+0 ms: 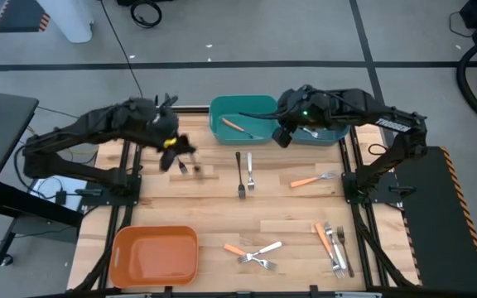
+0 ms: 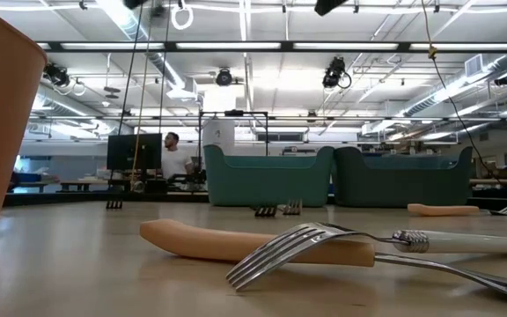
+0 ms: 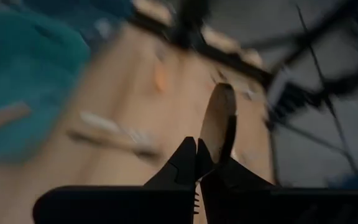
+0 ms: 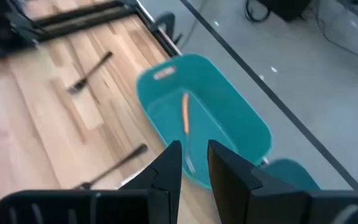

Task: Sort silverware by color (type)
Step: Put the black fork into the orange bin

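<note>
My left gripper [image 1: 173, 151] hovers over the table's far left part, shut on a dark fork [image 3: 220, 118]; the left wrist view is blurred. My right gripper [image 1: 283, 135] hangs open and empty between the teal bin [image 1: 243, 106] and the blue bin [image 1: 331, 136]. The teal bin holds an orange-handled fork [image 4: 185, 113]. A silver fork [image 1: 309, 131] lies in the blue bin. On the table lie a dark fork [image 1: 239, 174], a silver fork [image 1: 249, 172], an orange-handled fork [image 1: 311, 180] and two mixed clusters [image 1: 255, 253], [image 1: 332, 245]. My left gripper pinches the dark fork between its two fingers [image 3: 182, 163]. A rounded end of the fork [image 3: 222, 99] sticks out beyond the fingertips. The fork is lifted clear of the table. The fingers have the fork by its handle.
An orange bin [image 1: 156, 255] sits at the near left corner. Another dark fork [image 1: 197, 170] lies on the table just right of my left gripper. Black frame rails run along both sides of the table. Bare wood lies in the middle left.
</note>
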Available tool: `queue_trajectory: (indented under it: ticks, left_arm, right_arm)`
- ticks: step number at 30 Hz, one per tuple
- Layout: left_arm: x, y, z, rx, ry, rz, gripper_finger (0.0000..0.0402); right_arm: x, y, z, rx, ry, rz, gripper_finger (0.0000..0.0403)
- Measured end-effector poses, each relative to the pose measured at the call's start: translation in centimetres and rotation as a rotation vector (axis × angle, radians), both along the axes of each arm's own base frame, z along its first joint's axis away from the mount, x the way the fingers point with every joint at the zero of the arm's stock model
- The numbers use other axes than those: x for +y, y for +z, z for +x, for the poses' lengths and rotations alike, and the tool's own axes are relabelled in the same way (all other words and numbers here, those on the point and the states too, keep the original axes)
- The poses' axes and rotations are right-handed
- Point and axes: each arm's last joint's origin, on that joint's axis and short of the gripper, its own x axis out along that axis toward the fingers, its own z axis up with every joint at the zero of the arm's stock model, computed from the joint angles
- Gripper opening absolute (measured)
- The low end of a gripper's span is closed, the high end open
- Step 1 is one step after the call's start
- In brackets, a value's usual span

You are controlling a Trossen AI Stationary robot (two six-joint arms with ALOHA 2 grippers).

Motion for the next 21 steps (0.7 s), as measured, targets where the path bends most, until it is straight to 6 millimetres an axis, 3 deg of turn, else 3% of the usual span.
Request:
queue_trajectory:
  ticks: [4, 10, 15, 21]
  left_arm:
    - [-2.5, -0.7, -1.7, 0.138, -0.110, -0.162, 0.0012]
    - [-5.8, -2.6, -3.8, 0.482, -0.167, -0.299, 0.0013]
    - [-8.4, -2.9, -4.3, 0.580, -0.228, -0.362, 0.0013]
    - [-11.4, -4.6, -3.3, 0.728, -0.252, -0.366, 0.0013]
  right_arm:
    - [-1.0, -0.2, -0.5, 0.032, -0.048, 0.005, 0.0085]
    - [-2.1, -0.2, -0.8, 0.028, -0.103, 0.018, 0.0084]
    - [-2.7, -0.3, -0.9, 0.027, -0.117, 0.029, 0.0084]
    - [-3.3, -0.3, -1.0, 0.044, -0.119, 0.013, 0.0084]
